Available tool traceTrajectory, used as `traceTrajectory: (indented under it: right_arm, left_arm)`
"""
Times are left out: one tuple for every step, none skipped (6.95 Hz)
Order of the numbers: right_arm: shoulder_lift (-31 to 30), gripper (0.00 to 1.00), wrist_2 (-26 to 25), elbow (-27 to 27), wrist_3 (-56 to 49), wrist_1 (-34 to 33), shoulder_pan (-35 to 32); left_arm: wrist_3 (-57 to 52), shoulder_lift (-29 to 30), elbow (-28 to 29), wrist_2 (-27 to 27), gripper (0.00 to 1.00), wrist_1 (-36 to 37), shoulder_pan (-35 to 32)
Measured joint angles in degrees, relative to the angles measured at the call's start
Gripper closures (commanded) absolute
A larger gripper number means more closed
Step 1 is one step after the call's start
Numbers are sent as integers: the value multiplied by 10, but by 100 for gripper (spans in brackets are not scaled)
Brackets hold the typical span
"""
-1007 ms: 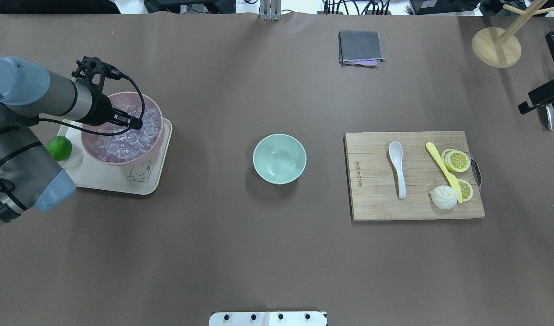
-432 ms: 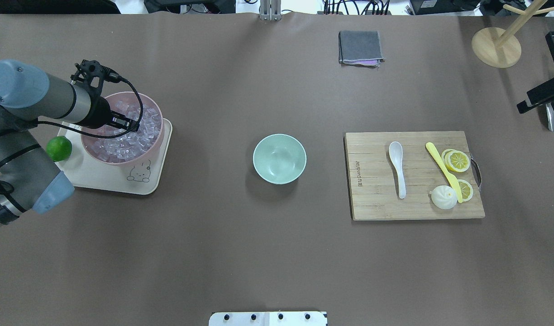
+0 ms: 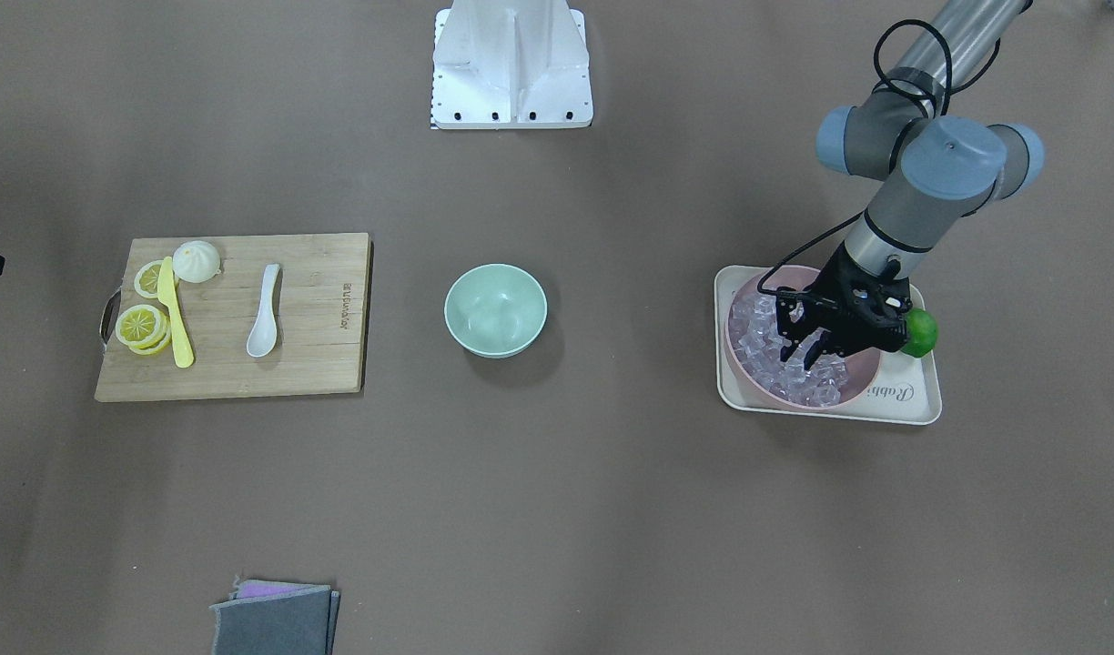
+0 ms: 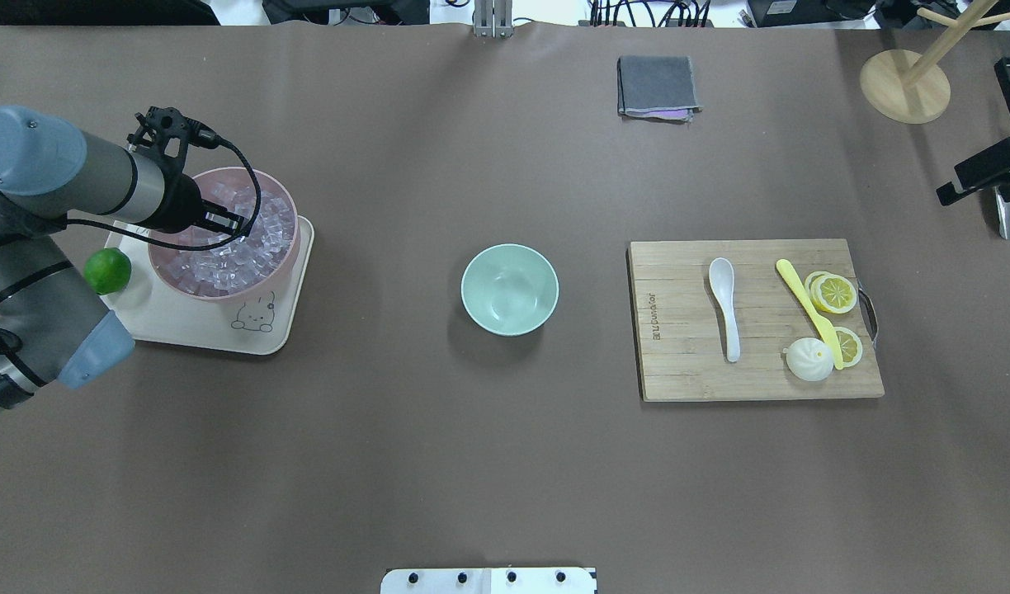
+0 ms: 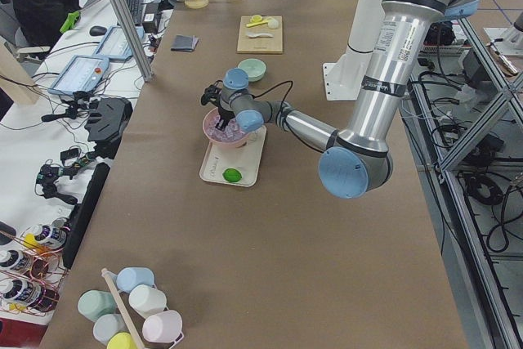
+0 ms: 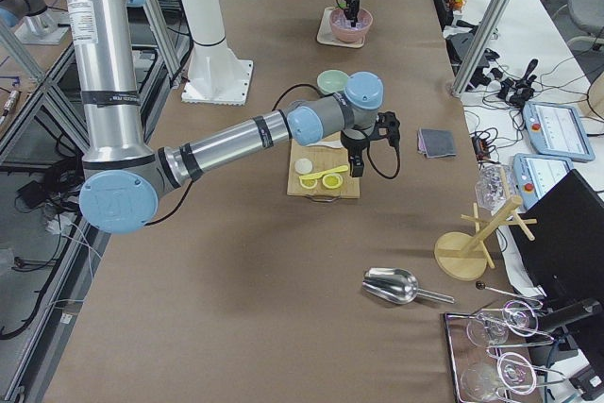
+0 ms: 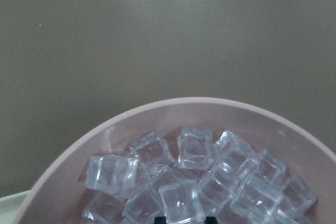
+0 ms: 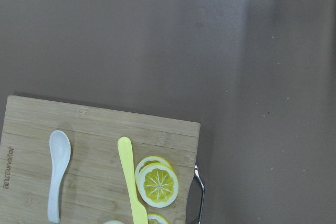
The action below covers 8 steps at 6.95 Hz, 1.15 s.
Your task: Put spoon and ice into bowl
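Ice step: left gripper (image 3: 805, 355) fingers (image 7: 159, 220) flank one small clear ice cube (image 7: 181, 203) in the round pink bowl (image 7: 210, 109); grip cannot be told. Next: secure, lift, carry to the pale mint-green bowl (image 4: 509, 289).

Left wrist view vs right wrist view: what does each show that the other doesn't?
Left wrist only: the pink bowl heaped with ice, plus a sliver of tray at lower left. Right wrist only: the cutting board carrying the spoon, yellow knife and lemon slices. Shared: just bare brown table. Neither one shows the mint-green bowl.
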<state>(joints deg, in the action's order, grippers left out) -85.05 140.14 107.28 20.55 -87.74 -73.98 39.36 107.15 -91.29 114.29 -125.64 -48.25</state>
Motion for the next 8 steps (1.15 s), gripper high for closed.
traceTrajectory:
  right_arm:
    - [5, 0, -6, 1, 15, 0, 7]
    - [14, 0, -16, 3, 49, 3, 21]
    - [19, 0, -31, 6, 90, 18, 43]
    - [19, 0, -47, 7, 130, 46, 65]
    - [18, 0, -55, 9, 168, 70, 84]
    - [18, 0, -70, 10, 214, 91, 110]
    - [18, 0, -98, 10, 268, 117, 146]
    - [19, 0, -130, 10, 328, 141, 186]
  left_arm:
    - [0, 0, -10, 1, 100, 2, -5]
    - [0, 0, -25, 2, 100, 5, -14]
    - [1, 0, -38, 3, 100, 7, -24]
    - [2, 0, -48, 6, 100, 9, -29]
    - [9, 1, -57, 9, 100, 9, -32]
    - [31, 4, -69, 11, 100, 10, -32]
    - [67, 15, -81, 11, 100, 10, -32]
    - [118, 40, -87, 11, 100, 10, -29]
